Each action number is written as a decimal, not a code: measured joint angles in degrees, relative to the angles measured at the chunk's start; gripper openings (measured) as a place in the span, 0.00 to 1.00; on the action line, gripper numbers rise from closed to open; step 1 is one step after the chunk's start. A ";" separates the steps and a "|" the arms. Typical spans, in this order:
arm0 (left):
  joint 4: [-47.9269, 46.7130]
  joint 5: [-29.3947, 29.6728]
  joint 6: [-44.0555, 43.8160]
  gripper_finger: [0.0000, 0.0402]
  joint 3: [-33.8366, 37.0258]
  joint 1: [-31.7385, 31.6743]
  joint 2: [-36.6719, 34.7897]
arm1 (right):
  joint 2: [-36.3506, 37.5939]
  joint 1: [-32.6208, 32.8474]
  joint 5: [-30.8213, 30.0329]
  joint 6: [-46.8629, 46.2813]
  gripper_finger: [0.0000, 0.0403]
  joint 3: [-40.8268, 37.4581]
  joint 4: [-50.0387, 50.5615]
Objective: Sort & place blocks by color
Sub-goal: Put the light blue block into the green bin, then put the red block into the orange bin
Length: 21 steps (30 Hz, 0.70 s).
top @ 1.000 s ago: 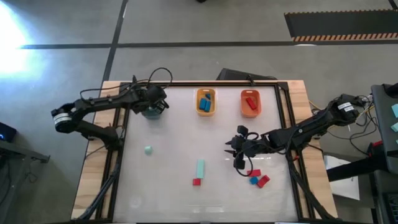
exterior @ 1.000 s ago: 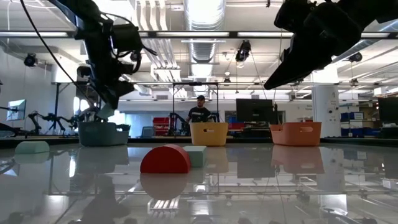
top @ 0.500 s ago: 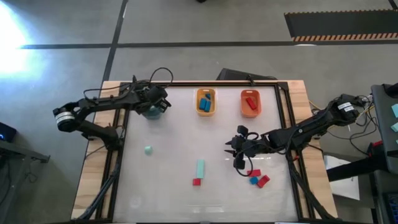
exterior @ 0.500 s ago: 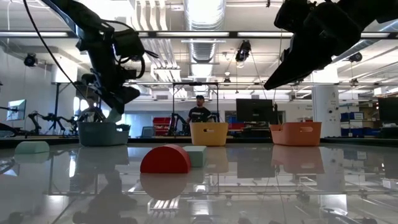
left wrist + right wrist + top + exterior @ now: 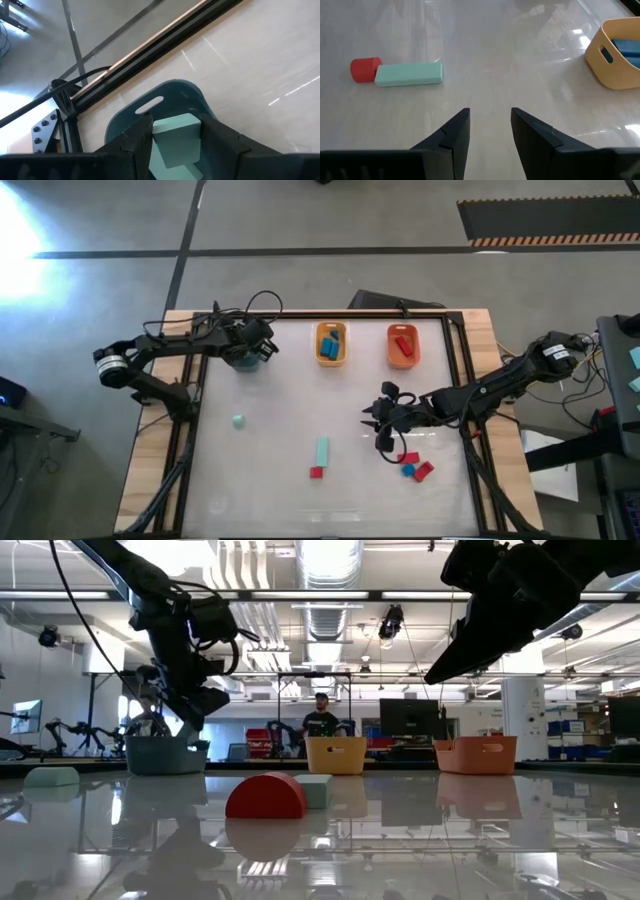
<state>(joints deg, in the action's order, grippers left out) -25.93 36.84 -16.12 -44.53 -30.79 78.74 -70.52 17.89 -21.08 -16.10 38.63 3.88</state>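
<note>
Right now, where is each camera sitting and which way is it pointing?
High view: overhead, straight down on the table, both arms.
Low view: tabletop height, facing the room, arms overhead.
Left wrist: left gripper holding a mint block over the teal tray.
Right wrist: open right gripper, empty.
Shared: mint bar, also overhead.

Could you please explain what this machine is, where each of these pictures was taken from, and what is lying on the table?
These are two dark robot arms at a white table, sorting small blocks by colour. One picture looks straight down, one looks level across the tabletop, and two come from cameras on the arms' wrists.

The left gripper hangs over the dark teal tray, its fingers closed on a mint block. The right gripper hovers empty and open above the table.

Blue blocks lie in the yellow tray, red ones in the orange tray. Loose on the table: a mint bar, a red piece and a red-and-blue cluster.
</note>
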 joint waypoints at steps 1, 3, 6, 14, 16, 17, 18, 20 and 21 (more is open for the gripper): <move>-0.03 0.00 0.00 0.32 0.00 0.00 0.00 | 0.00 0.00 0.00 0.00 0.33 0.00 0.00; -0.02 0.00 0.00 0.32 0.00 0.00 -0.02 | 0.00 0.00 0.00 0.00 0.33 0.02 0.00; -0.04 0.00 0.02 0.32 0.00 0.00 -0.04 | 0.00 0.00 0.00 0.00 0.32 0.02 0.00; -0.23 -0.07 0.04 0.41 0.00 0.00 -0.09 | 0.00 0.00 0.03 -0.50 0.33 0.04 0.02; -0.28 -0.07 0.04 0.45 0.00 0.02 -0.09 | 0.00 0.00 0.07 -0.52 0.33 0.04 0.04; -0.33 -0.09 0.04 0.48 -0.02 0.04 -0.09 | 0.00 0.01 0.36 -0.59 0.32 0.04 0.10; -0.85 -0.13 0.04 0.50 -0.21 0.04 -0.09 | 0.00 0.13 0.67 -0.66 0.32 0.04 0.13; -2.47 -0.69 -0.05 0.53 -0.85 0.09 -0.22 | 0.00 0.25 1.94 -0.59 0.32 0.04 0.17; -3.84 -1.46 -0.17 0.55 -1.23 0.20 -0.57 | 0.00 0.35 2.55 -0.59 0.32 0.04 0.13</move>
<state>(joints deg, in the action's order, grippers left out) -29.77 35.38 -16.29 -45.76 -30.59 78.17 -70.52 18.24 -18.53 -16.68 38.68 4.01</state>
